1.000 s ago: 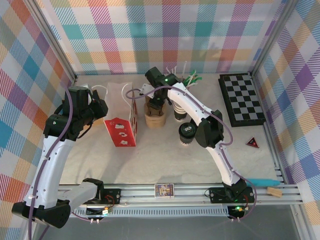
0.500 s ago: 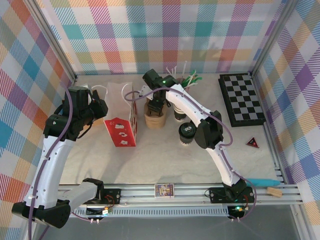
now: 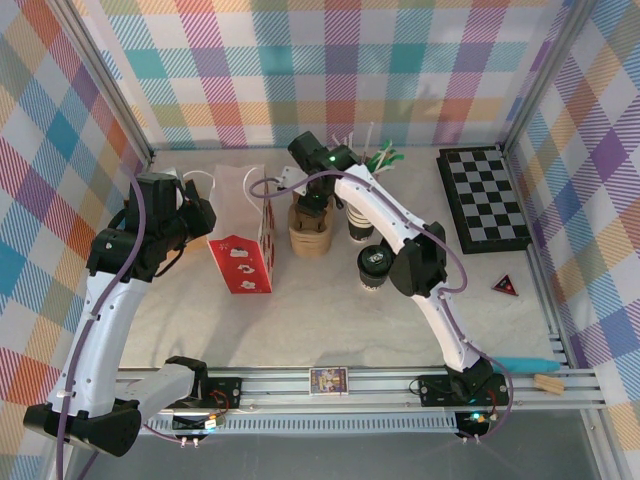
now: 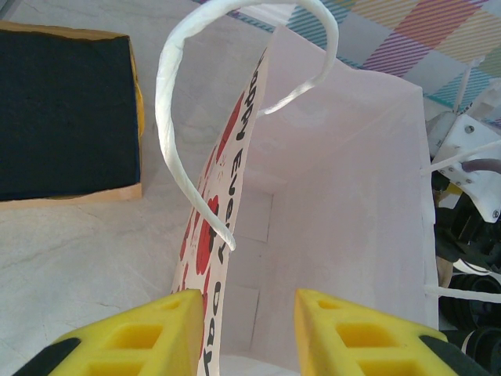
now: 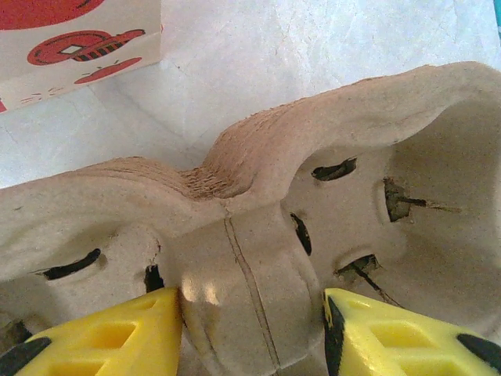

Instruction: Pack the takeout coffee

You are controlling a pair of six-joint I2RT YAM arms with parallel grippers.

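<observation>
The left end effector [image 4: 246,307] has its fingers apart astride one wall of the paper bag [image 4: 344,196], likely to hold its mouth open for loading. The right end effector [image 5: 252,313] straddles the middle ridge of the cardboard cup carrier [image 5: 258,180]; whether it grips, I cannot tell. The coffee [image 3: 373,266] stands near the middle of the desk [image 3: 300,310], right of the carrier, not yet packed.

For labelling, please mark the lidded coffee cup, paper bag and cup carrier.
lidded coffee cup [image 3: 374,259]: top view, black lid.
paper bag [image 4: 344,196]: left wrist view, inner wall.
cup carrier [image 5: 235,168]: right wrist view, middle ridge.
</observation>
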